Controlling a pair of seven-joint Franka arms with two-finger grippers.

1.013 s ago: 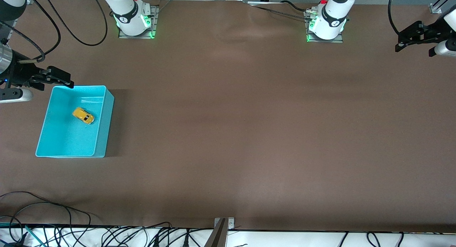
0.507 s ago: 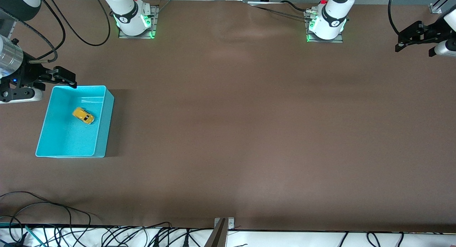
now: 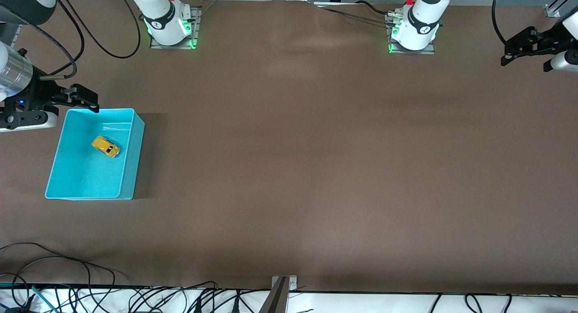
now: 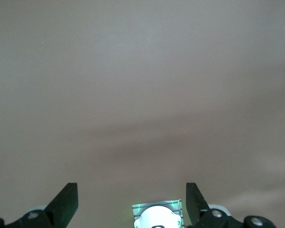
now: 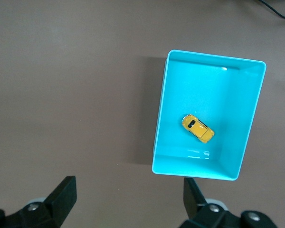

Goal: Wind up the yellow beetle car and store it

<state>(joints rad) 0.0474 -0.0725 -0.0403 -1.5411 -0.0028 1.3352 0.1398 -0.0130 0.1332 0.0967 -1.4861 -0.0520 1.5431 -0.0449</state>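
The right gripper (image 3: 81,98), black and two-fingered, is held spread wide and empty above the table just by the rim of the smooth turquoise rectangular plastic bin (image 3: 131,159). Inside the bin, on its floor, the glossy yellow beetle car (image 3: 105,146) with rounded body is seen lying askew. The matte brown table (image 3: 316,159) is bare toward the left gripper (image 3: 526,46), which waits parted and empty.

Robotics lab: bolted arm bases (image 3: 170,30), brown-covered table (image 3: 316,168), loose cables (image 3: 135,299).
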